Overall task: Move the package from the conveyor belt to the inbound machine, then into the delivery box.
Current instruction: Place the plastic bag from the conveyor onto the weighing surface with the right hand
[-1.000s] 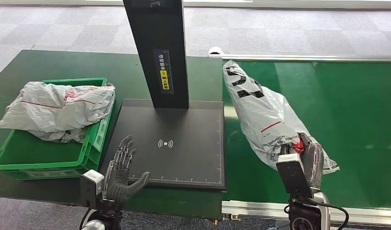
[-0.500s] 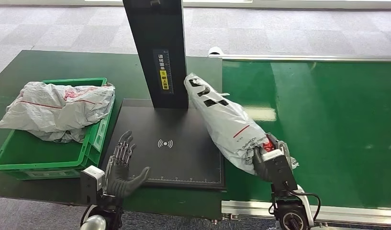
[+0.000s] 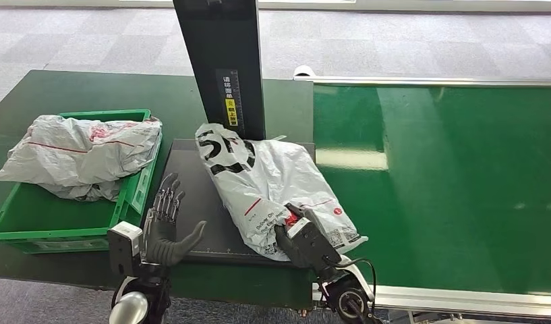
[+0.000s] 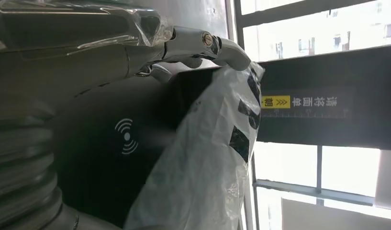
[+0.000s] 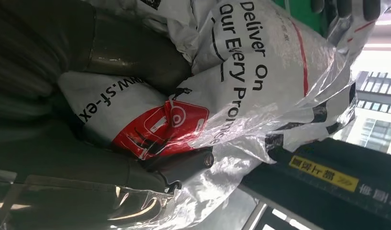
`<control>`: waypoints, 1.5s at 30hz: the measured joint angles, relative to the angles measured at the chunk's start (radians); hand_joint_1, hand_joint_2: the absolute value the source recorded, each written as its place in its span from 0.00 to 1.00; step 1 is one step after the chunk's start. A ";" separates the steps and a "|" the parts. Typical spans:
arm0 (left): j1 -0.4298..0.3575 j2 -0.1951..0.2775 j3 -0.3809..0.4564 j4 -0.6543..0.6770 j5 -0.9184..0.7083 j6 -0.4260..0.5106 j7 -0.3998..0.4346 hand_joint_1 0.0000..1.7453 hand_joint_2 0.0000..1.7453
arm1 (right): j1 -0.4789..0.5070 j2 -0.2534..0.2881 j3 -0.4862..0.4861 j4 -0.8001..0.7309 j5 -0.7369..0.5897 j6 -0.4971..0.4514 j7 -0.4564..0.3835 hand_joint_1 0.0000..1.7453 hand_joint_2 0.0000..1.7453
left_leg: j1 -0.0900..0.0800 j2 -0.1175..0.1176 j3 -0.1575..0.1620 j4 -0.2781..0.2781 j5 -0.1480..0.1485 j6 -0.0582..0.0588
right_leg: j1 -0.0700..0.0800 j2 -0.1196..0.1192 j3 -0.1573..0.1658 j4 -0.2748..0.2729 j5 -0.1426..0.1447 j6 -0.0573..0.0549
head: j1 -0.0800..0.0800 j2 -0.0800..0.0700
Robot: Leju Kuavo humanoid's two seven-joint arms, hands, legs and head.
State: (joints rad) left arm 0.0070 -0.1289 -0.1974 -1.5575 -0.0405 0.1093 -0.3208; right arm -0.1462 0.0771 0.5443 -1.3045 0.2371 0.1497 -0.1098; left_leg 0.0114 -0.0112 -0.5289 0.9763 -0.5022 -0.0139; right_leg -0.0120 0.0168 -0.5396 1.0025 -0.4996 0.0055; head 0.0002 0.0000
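A white plastic mail package [image 3: 269, 182] with black lettering and a red stripe lies across the black pad of the inbound machine [image 3: 191, 189], its near end hanging over the pad's right front corner. My right hand [image 3: 303, 243] grips that near end; the right wrist view shows the package [image 5: 260, 81] bunched against the fingers [image 5: 150, 52]. My left hand [image 3: 164, 229] hovers open at the pad's front left corner, fingers spread, touching nothing. In the left wrist view the package [image 4: 207, 158] lies over the pad beside the scan symbol [image 4: 126, 136].
The green delivery box [image 3: 30, 223] stands left of the pad and holds another crumpled white package [image 3: 80, 155]. The machine's black post [image 3: 222, 74] rises behind the pad. The green conveyor belt [image 3: 454, 182] stretches to the right, with a metal rail along its front edge.
My right hand has carried the package leftward off the conveyor belt and onto the machine's pad. My left hand has stayed near the pad's front left corner, rising slightly.
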 joint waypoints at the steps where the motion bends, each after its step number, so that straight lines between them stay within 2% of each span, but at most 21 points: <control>1: 0.000 -0.001 0.008 -0.004 -0.002 0.003 0.001 0.00 1.00 | -0.006 0.000 0.011 0.004 -0.004 -0.001 0.000 1.00 1.00 | 0.000 0.000 0.000 0.000 0.000 0.000 | 0.000 0.000 0.000 0.000 0.000 0.000 | 0.000 0.000; 9: 0.002 -0.008 0.065 -0.025 -0.009 0.010 0.002 0.00 1.00 | -0.040 0.000 0.049 0.010 -0.021 -0.018 -0.013 1.00 1.00 | 0.000 0.000 0.000 0.000 0.000 0.000 | 0.000 0.000 0.000 0.000 0.000 0.000 | 0.000 0.000; 19: 0.003 -0.014 0.082 -0.029 -0.011 0.010 0.002 0.00 1.00 | -0.051 -0.001 0.060 0.010 -0.022 -0.019 -0.013 1.00 1.00 | 0.000 0.000 0.000 0.000 0.000 0.000 | 0.000 0.000 0.000 0.000 0.000 0.000 | 0.000 0.000; 23: 0.003 -0.016 0.085 -0.029 -0.014 0.010 0.001 0.00 1.00 | -0.052 0.000 0.061 0.008 -0.022 -0.031 -0.015 0.00 1.00 | 0.000 0.000 0.000 0.000 0.000 0.000 | 0.000 0.000 0.000 0.000 0.000 0.000 | 0.000 0.000; 27: 0.004 -0.020 0.099 -0.032 -0.022 0.011 0.000 0.00 1.00 | -0.057 0.004 0.063 -0.005 -0.008 -0.058 0.031 0.00 0.00 | 0.000 0.000 0.000 0.000 0.000 0.000 | 0.000 0.000 0.000 0.000 0.000 0.000 | 0.000 0.000; 31: 0.008 -0.022 0.113 -0.037 -0.030 0.013 -0.001 0.00 1.00 | -0.060 0.006 0.059 -0.006 -0.045 -0.053 0.052 0.00 0.00 | 0.000 0.000 0.000 0.000 0.000 0.000 | 0.000 0.000 0.000 0.000 0.000 0.000 | 0.000 0.000; 37: 0.013 -0.021 0.128 -0.046 -0.046 0.007 -0.015 0.00 1.00 | -0.040 -0.017 -0.005 -0.011 -0.203 0.006 0.004 0.00 0.00 | 0.000 0.000 0.000 0.000 0.000 0.000 | 0.000 0.000 0.000 0.000 0.000 0.000 | 0.000 0.000; 45: 0.038 -0.021 0.141 -0.092 -0.067 0.002 -0.015 0.00 1.00 | 0.040 -0.056 -0.151 -0.051 -0.198 -0.004 0.004 0.00 0.00 | 0.000 0.000 0.000 0.000 0.000 0.000 | -0.001 0.000 0.000 0.000 0.000 0.000 | 0.000 0.000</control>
State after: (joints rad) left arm 0.0449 -0.1502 -0.0564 -1.6494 -0.1075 0.1113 -0.3362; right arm -0.1060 0.0210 0.3934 -1.3557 0.0394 0.1454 -0.1057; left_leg 0.0109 -0.0115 -0.5289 0.9766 -0.5024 -0.0138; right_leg -0.0126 0.0167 -0.5399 1.0023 -0.4996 0.0056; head 0.0001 0.0000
